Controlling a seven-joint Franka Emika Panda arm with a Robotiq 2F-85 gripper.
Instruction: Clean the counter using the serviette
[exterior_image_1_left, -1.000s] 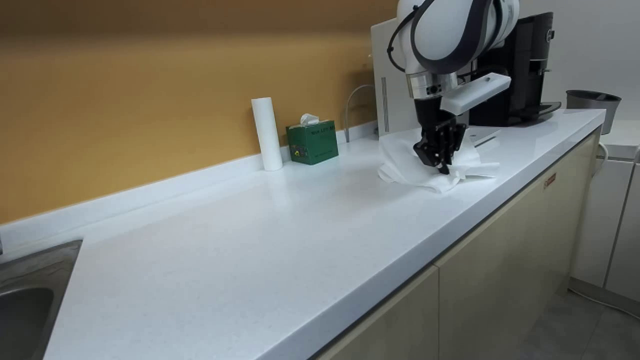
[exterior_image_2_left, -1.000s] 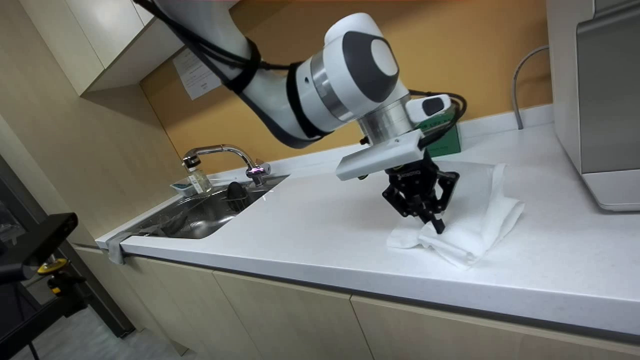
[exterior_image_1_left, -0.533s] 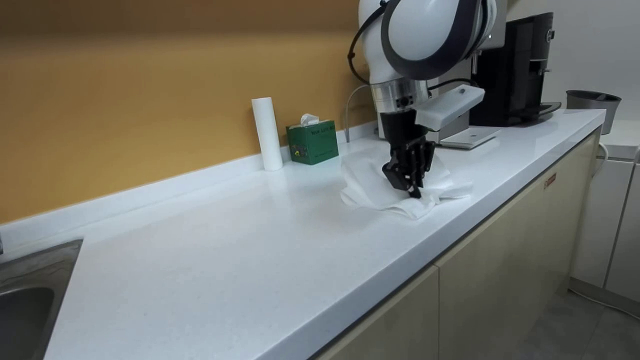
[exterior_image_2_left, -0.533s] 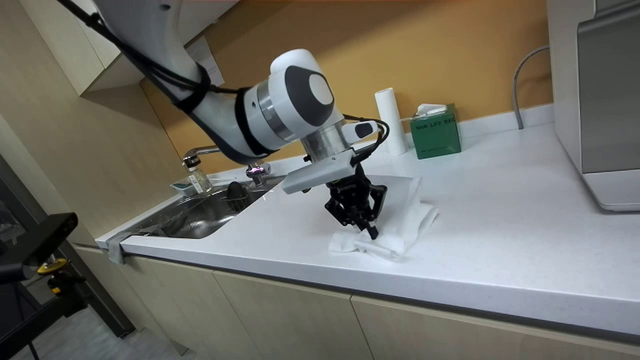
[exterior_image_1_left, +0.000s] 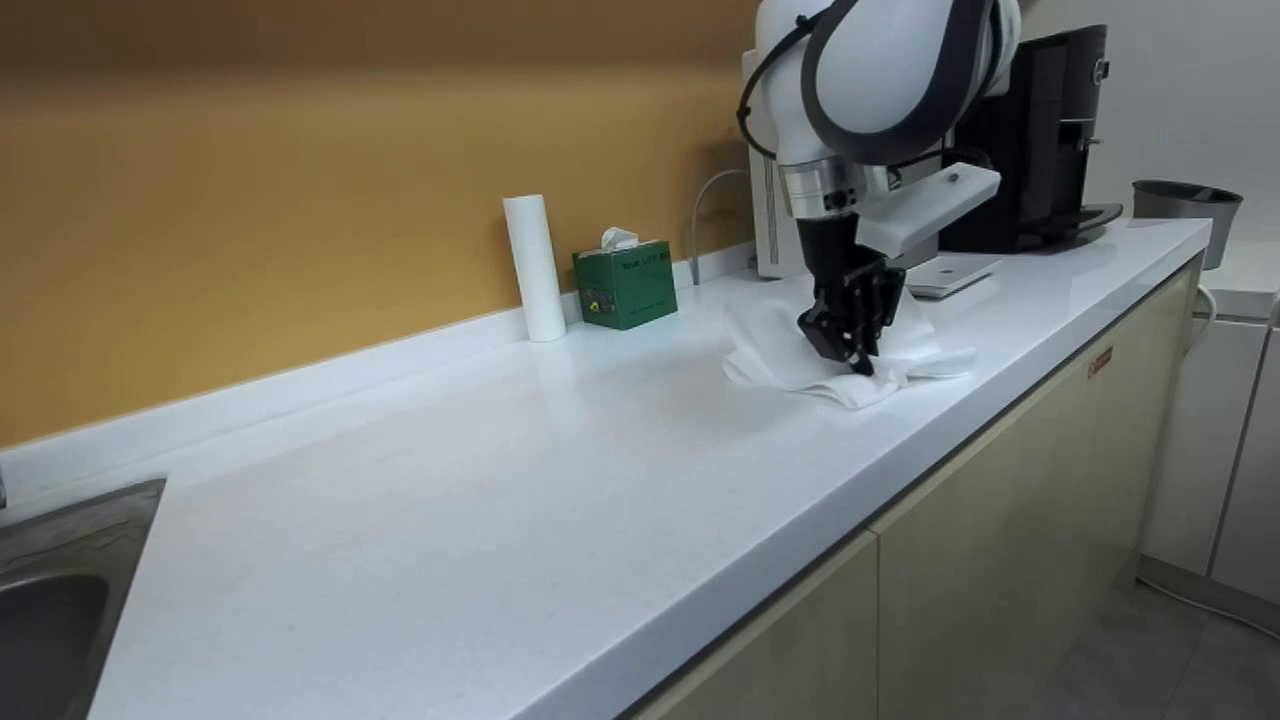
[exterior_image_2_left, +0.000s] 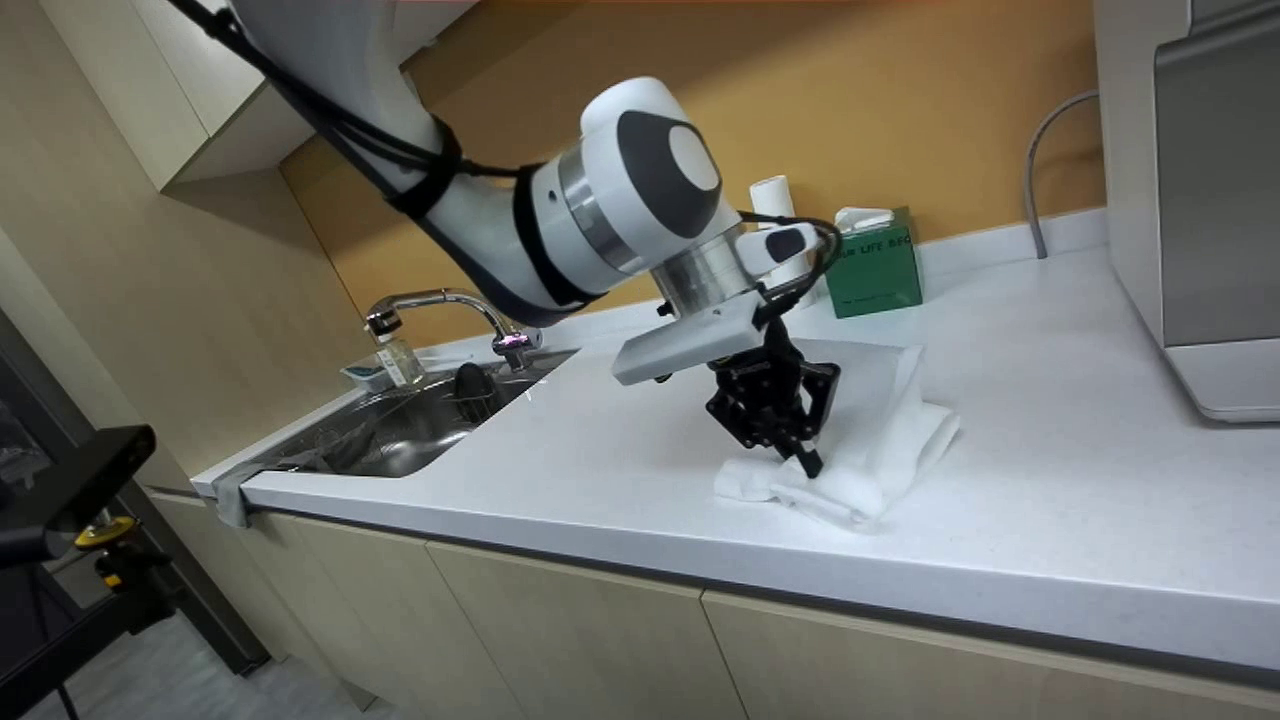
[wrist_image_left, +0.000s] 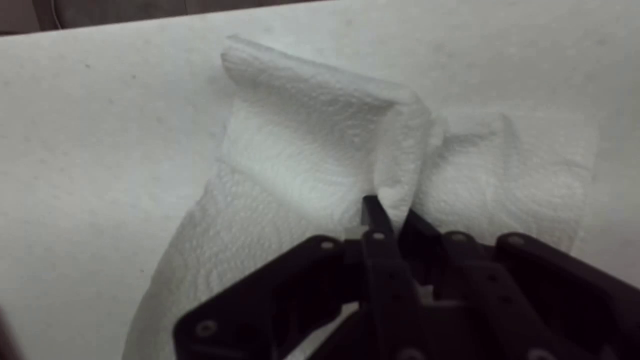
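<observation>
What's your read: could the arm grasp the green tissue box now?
Probably not: the fingers are pinching the serviette and would likely need freeing first, though the green tissue box stands nearby.

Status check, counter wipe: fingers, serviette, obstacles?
Fingers shut, pinching a fold of the serviette. Cloth rumpled, lying on the counter. Green tissue box and white roll stand apart from it, likely not in the way.

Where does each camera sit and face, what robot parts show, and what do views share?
In an exterior view: near the sink end, looking along the counter toward a black machine; arm and gripper show.
In an exterior view: before the counter, tilted, facing its front and the orange wall; more arm shows, plus gripper.
Wrist view: looks down from the wrist onto the serviette; gripper shows.
Both exterior views share the serviette, tissue box and paper roll.
</observation>
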